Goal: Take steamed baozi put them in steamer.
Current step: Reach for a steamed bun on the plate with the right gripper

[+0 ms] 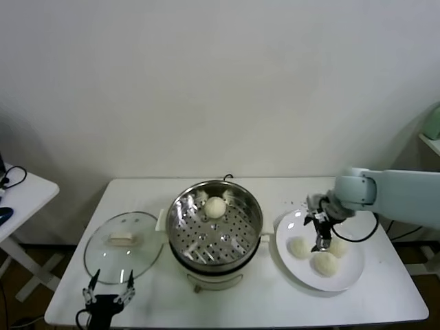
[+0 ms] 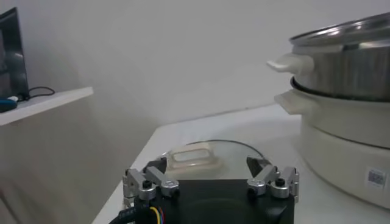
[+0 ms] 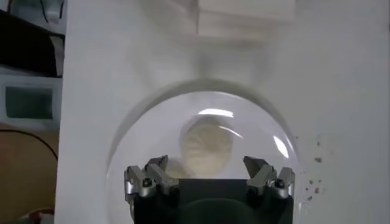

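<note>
Two grippers appear on the white table: at the near left edge the left gripper sits idle with its fingers spread apart on nothing, just before the glass lid, while the steamer at centre holds one baozi on its perforated floor. At right, the right gripper hovers with fingers wide apart above three baozi on the white plate, gripping none. Only the right wrist view shows a bun between the open tips; only the left wrist view shows the steamer's white base side-on.
</note>
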